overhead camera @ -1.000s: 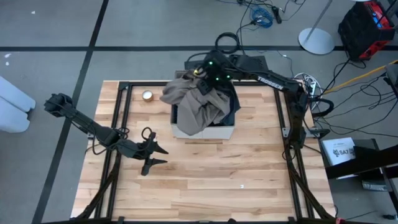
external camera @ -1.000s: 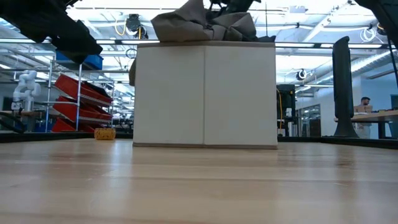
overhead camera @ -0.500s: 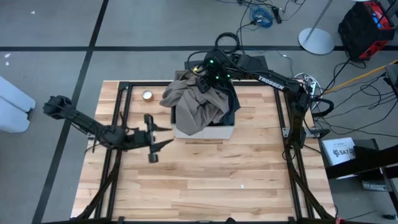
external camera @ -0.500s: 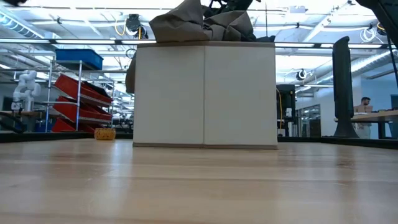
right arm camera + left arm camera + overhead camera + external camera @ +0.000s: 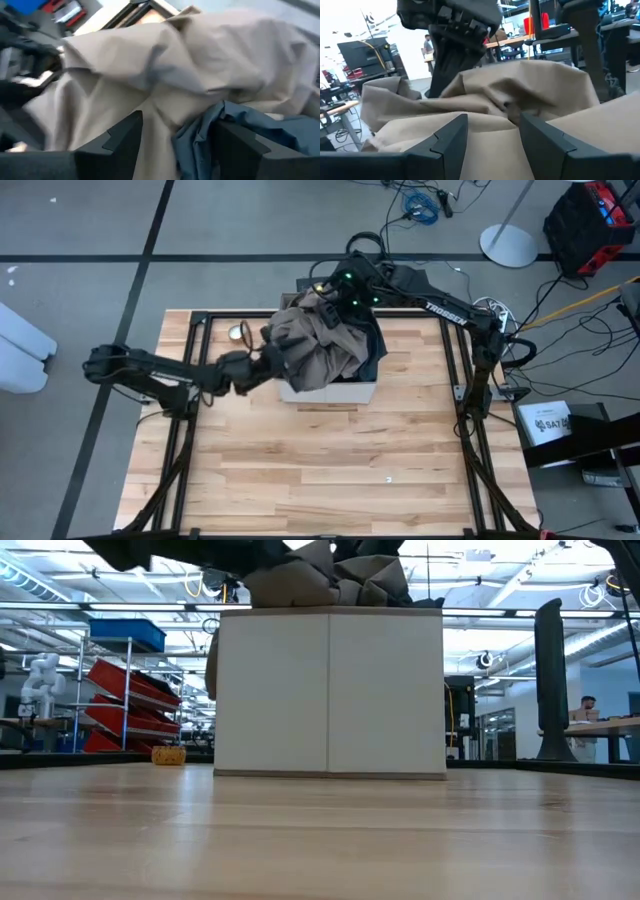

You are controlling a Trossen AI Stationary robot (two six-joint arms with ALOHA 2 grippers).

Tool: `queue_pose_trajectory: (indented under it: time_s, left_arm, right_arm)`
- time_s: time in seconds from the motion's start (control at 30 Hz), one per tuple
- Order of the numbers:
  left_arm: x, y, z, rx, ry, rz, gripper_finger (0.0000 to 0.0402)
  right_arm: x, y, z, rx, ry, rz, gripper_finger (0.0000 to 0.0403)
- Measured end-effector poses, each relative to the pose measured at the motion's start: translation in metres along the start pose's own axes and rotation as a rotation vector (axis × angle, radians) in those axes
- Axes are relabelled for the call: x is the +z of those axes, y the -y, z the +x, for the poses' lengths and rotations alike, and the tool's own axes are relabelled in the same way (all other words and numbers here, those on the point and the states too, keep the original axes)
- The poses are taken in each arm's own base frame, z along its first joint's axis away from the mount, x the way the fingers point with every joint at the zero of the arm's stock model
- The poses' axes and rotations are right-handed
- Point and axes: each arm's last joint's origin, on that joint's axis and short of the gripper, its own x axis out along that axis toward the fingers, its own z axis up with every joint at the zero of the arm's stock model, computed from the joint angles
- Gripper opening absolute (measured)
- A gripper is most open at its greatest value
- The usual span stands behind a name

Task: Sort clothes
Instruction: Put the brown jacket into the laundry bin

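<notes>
Clothes sit heaped in a beige square fabric box [image 5: 365, 392] at the far middle of the wooden tabletop [image 5: 330, 470]. A large tan-brown fabric garment [image 5: 315, 350] is piled on top, spilling over the box's left and near rims. Beneath it, at the right side of the box, a dark slate-blue garment [image 5: 372, 350] shows.

Reaching in from the left, the left claw [image 5: 268, 360] is at the left edge of the tan-brown garment; in its wrist view its two dark fingers [image 5: 451, 137] stand apart, pressed against the cloth with a fold between them, but not closed on it.

From the far right, the right claw [image 5: 325, 298] is over the far side of the pile. Its fingers [image 5: 127, 135] are spread, with tan-brown and slate-blue cloth lying between them, ungripped.

A small round yellowish object [image 5: 238, 333] rests on the tabletop, left of the box.
</notes>
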Motion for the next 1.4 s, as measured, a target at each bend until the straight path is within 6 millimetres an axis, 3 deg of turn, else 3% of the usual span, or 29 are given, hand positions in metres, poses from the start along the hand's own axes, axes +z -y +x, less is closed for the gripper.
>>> queue_pose_trajectory:
  time_s: [0.2, 0.33, 0.67, 1.0, 1.1, 1.23, 1.4]
  left_arm:
    - [0.0, -0.002, 0.023, -0.034, -0.01, -0.001, 0.0187]
    - [-0.015, 0.001, 0.033, -0.039, -0.092, -0.023, 0.0187]
    - [-0.056, 0.005, 0.053, -0.059, -0.204, -0.086, 0.0186]
    - [-0.059, 0.004, 0.054, -0.057, -0.219, -0.085, 0.0186]
    - [-0.06, 0.004, 0.054, -0.043, -0.225, -0.081, 0.0186]
    - [-0.06, 0.003, 0.053, -0.03, -0.228, -0.084, 0.0186]
    - [-0.061, 0.004, 0.053, -0.021, -0.237, -0.135, 0.0186]
  right_arm:
    - [-0.005, 0.001, 0.0, 0.007, -0.059, 0.011, 0.0215]
    - [-0.004, 0.0, -0.004, 0.012, -0.047, 0.007, 0.0215]
    - [-0.005, -0.005, -0.042, 0.097, -0.006, -0.003, 0.0215]
    - [-0.002, -0.013, -0.101, 0.222, 0.166, -0.01, 0.0232]
    - [-0.005, -0.016, -0.11, 0.281, 0.154, -0.018, 0.0225]
    - [-0.011, -0.026, -0.093, 0.371, 0.041, -0.057, 0.0208]
    - [-0.021, -0.038, -0.038, 0.341, -0.11, -0.187, 0.0164]
